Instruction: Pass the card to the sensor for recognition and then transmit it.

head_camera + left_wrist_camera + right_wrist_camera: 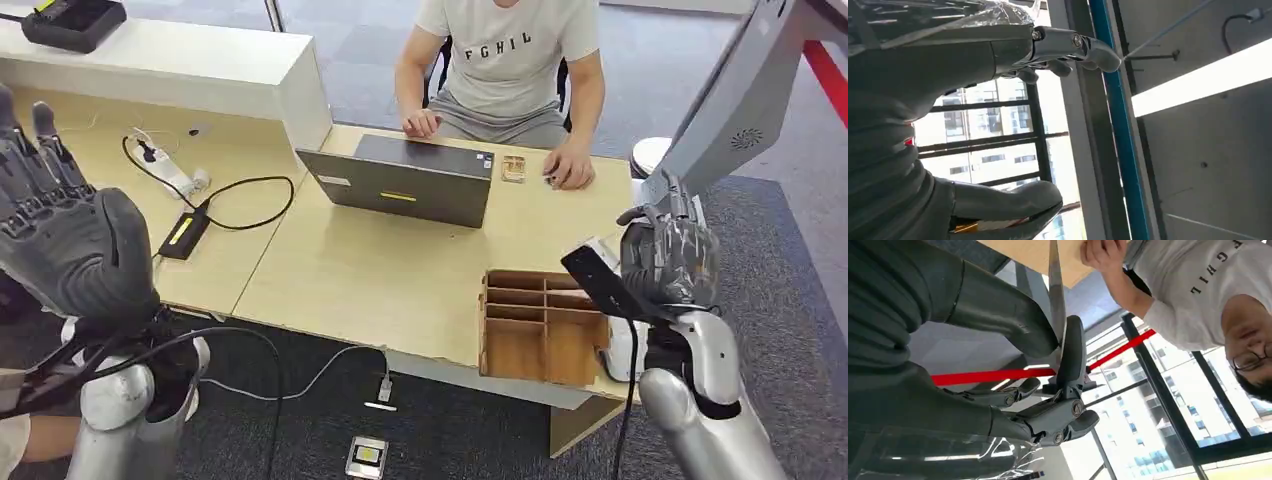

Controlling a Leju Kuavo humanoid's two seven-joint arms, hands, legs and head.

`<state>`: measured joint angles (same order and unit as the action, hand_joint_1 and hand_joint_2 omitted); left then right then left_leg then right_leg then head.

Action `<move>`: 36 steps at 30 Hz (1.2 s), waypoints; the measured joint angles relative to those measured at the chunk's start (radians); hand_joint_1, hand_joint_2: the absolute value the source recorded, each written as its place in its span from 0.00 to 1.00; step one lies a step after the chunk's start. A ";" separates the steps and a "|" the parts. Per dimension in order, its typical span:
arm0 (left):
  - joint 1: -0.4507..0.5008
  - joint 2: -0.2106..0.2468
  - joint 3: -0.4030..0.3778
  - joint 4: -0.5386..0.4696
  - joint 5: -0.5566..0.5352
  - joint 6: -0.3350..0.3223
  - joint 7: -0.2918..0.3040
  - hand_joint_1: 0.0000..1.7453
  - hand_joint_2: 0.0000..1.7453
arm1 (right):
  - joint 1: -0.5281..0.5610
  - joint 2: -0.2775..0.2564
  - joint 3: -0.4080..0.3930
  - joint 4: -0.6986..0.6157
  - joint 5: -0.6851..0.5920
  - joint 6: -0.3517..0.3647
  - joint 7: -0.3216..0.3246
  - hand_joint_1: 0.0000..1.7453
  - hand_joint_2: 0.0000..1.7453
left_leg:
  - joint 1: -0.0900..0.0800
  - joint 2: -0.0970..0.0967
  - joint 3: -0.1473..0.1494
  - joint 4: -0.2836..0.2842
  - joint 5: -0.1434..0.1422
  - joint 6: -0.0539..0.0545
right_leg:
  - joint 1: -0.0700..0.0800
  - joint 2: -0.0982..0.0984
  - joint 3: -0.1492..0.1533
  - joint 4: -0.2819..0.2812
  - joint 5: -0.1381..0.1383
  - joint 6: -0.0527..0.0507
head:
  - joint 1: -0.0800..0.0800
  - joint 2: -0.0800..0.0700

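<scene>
- The right hand (668,262) grips the light-grey card (600,283), pinched between thumb and fingers (1070,355), raised above the tabletop's (380,270) near right corner, to the right of the wooden divided box (540,325).
- The left hand (60,235) is raised, fingers spread, holding nothing.
- A person (505,60) sits at the far edge behind a laptop (400,182).

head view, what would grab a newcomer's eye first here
The right hand, raised beside the desk's right end, pinches a light-grey card to the right of the wooden compartment box. The left hand looms large at the left, fingers spread. Across the desk a person sits behind a laptop.
</scene>
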<state>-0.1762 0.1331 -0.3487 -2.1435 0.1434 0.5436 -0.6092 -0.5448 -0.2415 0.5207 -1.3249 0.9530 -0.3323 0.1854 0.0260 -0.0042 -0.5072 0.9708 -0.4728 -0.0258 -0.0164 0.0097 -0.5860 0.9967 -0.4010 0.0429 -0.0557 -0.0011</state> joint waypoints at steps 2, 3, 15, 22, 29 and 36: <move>0.000 0.000 0.000 0.000 0.002 -0.003 -0.002 0.00 1.00 | -0.018 0.002 0.000 0.001 -0.009 0.001 -0.013 1.00 1.00 | 0.000 0.000 0.000 0.000 0.000 0.000 | 0.000 0.000 0.000 0.000 0.000 0.000 | 0.000 0.000; 0.000 0.000 0.000 0.000 0.004 -0.006 -0.003 0.00 1.00 | -0.030 0.006 0.001 0.003 -0.016 0.002 -0.020 1.00 1.00 | 0.000 0.000 0.000 0.000 0.000 0.000 | 0.000 0.000 0.000 0.000 0.000 0.000 | 0.000 0.000; -0.060 -0.016 -0.004 0.019 0.045 -0.053 -0.021 0.00 1.00 | -0.294 0.106 0.048 0.222 -0.040 -0.020 -0.072 1.00 1.00 | 0.000 0.000 0.000 0.000 0.001 -0.001 | 0.000 0.000 0.000 0.000 0.001 0.000 | 0.000 0.000; -0.077 -0.023 -0.006 0.034 0.074 -0.078 -0.026 0.00 1.00 | -0.419 0.167 0.093 0.428 0.019 -0.029 -0.054 1.00 1.00 | 0.000 0.000 0.000 0.000 0.001 -0.001 | 0.000 0.000 0.000 0.000 0.001 0.000 | 0.000 0.000; -0.095 -0.027 -0.007 0.056 0.092 -0.105 -0.031 0.00 1.00 | -0.463 0.215 0.140 0.578 0.082 -0.019 -0.030 1.00 1.00 | 0.000 0.000 0.000 0.000 0.001 -0.001 | 0.000 0.000 -0.001 0.000 0.001 0.000 | 0.000 0.000; -0.104 -0.029 -0.007 0.073 0.102 -0.126 -0.031 0.00 1.00 | -0.489 0.258 0.184 0.667 0.131 -0.001 -0.010 1.00 1.00 | 0.000 0.000 0.000 0.000 0.001 -0.001 | 0.000 0.000 -0.001 0.000 0.001 0.000 | 0.000 0.000</move>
<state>-0.2797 0.1045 -0.3559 -2.0706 0.2453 0.4181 -0.6405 -1.0338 0.0164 0.7046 -0.6580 1.0838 -0.3334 0.1759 0.0262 -0.0044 -0.5074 0.9710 -0.4722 -0.0263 -0.0162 0.0098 -0.5868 0.9972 -0.4004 0.0428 -0.0553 -0.0011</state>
